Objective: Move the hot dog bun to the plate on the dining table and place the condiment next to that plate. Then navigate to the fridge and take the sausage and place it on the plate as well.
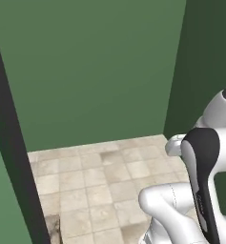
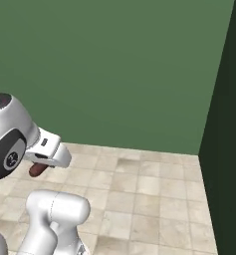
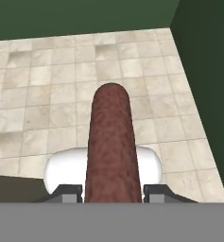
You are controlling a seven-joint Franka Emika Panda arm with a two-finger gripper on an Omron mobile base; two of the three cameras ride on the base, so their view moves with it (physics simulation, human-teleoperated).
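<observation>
Tiled floor (image 3: 47, 75) beneath jaws-held sausage (image 3: 112, 146).

Flat, even rendered light fills all three views, with no glare and no clear source; the green wall (image 1: 95, 66) is evenly lit, while the side wall (image 2: 229, 149) sits in deep shade. The tiled floor (image 2: 149, 189) shows blotchy darker patches and coarse, blocky texture. In the hand view the sausage (image 3: 112, 146) is sharp, softly shaded at its edges
</observation>
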